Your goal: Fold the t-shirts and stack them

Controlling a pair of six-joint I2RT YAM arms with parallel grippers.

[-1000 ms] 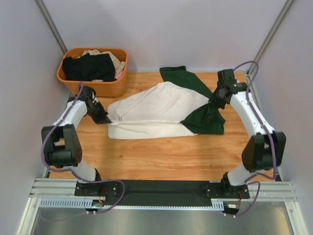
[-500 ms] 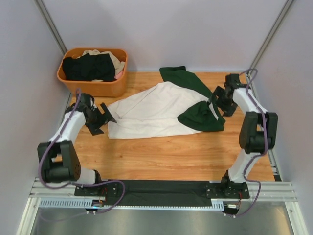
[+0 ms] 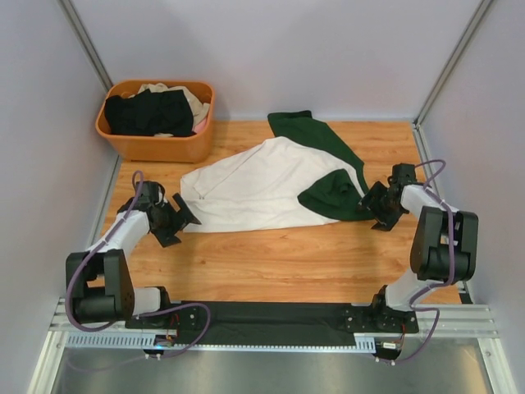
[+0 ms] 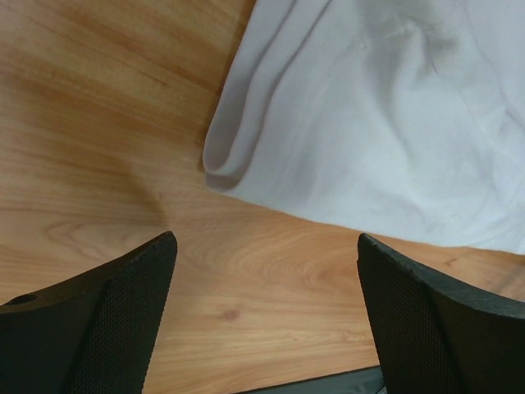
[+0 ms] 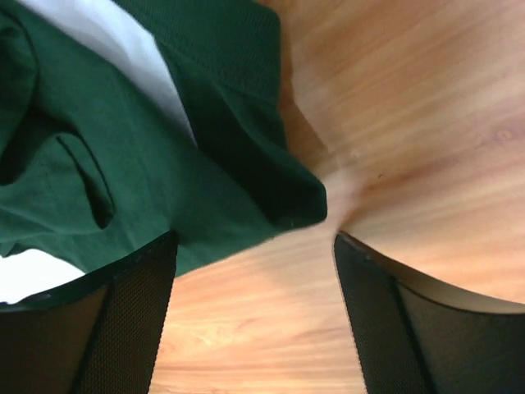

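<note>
two sets of jaws gape empty, flanking the white-green t-shirt [image 3: 262, 185]; orange basket [image 3: 164, 148] holds more shirts [image 3: 152, 112] far left.

We read no text, label, brand, number or sign on the white-and-green t-shirt [image 3: 262, 185], the orange basket [image 3: 156, 149] or the table [image 3: 287, 254].

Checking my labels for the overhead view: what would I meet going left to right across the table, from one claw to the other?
left claw → white shirt body → dark green sleeve → right claw
</note>
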